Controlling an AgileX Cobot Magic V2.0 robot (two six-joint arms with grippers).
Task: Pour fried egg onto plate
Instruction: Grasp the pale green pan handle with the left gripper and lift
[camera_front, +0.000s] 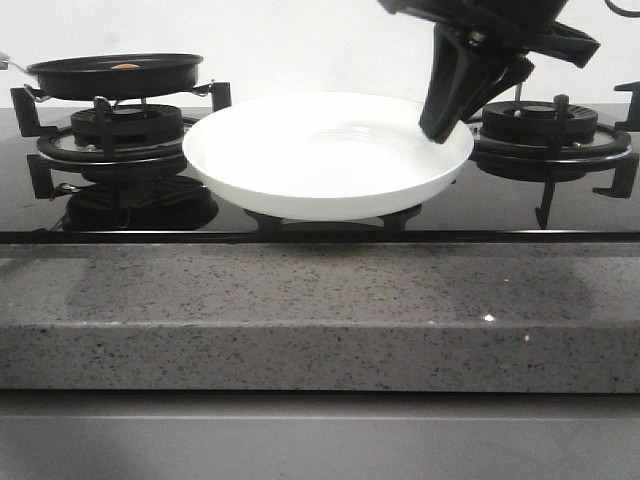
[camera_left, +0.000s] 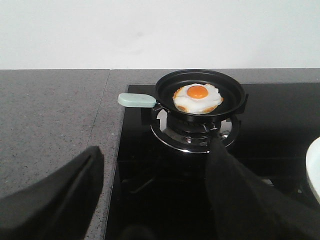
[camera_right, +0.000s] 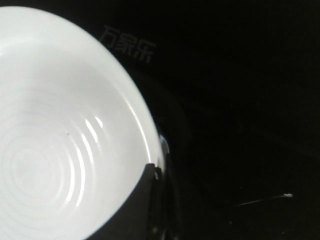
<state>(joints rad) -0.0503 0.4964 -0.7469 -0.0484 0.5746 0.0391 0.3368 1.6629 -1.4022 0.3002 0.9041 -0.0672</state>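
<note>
progress: nothing poured, looks like an early stage | fried egg (camera_left: 197, 98) lies in the black pan (camera_left: 200, 93) on the far-left burner | plate (camera_front: 328, 150) bare, mid-stove | right gripper (camera_front: 445, 122) pinches plate rim | left gripper (camera_left: 150, 195) spread wide, empty, short of the pan handle (camera_left: 136, 100) | black glass stove (camera_front: 500, 205), speckled grey counter (camera_front: 320, 310), white wall

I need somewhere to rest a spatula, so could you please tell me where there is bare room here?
The grey stone counter beside the pan's handle is bare, as is the front ledge before the cooktop. The cooktop itself is crowded: the pan with the fried egg on one burner, the plate in the middle, the right gripper at its rim.
</note>
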